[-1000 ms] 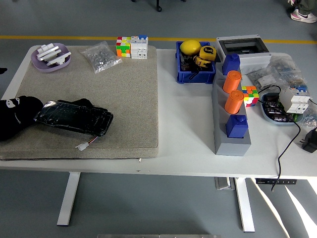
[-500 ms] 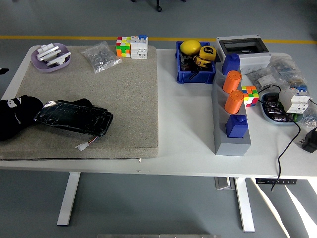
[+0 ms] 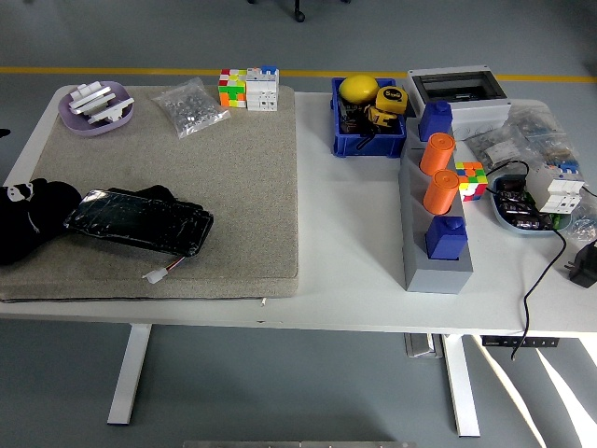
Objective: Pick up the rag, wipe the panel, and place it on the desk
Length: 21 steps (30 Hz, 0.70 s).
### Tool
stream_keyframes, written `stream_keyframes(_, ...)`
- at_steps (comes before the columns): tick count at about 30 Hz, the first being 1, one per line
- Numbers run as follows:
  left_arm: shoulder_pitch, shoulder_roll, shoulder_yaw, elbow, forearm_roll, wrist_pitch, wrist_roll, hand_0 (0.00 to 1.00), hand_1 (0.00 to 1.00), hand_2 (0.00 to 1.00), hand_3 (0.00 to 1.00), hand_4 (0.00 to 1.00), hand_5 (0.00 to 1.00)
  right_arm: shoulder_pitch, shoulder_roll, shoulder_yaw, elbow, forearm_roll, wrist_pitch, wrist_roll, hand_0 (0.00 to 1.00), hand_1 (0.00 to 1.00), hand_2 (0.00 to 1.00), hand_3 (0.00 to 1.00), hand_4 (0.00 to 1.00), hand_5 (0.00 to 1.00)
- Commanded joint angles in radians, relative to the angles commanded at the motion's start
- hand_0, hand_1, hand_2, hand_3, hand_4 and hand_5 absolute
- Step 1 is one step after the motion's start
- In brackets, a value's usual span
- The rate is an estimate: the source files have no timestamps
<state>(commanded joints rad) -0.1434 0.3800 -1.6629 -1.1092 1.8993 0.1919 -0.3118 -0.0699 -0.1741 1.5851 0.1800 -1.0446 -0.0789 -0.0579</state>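
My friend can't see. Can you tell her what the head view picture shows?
A black panel lies on a grey mat on a white table, with a black rag at its left end. Bins and small parts crowd the right side.

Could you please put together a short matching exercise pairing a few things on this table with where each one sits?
Things:
1. black panel
2. yellow ball
3. purple dish
4. orange cylinders

Places:
A. far left corner of the mat
B. in the grey holder
C. near left part of the mat
D. in the blue bin

Pairs: 1-C, 2-D, 3-A, 4-B
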Motion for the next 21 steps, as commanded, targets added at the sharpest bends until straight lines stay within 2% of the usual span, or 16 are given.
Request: stream_keyframes(21, -0.027, 0.008, 0.020, 0.005, -0.002, 0.000, 0.006, 0.732, 0.784, 0.766, 0.710, 0.994, 0.305, -0.011, 0.001, 0.025, 0.000, -0.013, -0.001, -0.001, 0.766, 0.617, 0.679, 0.602, 0.966, 0.464)
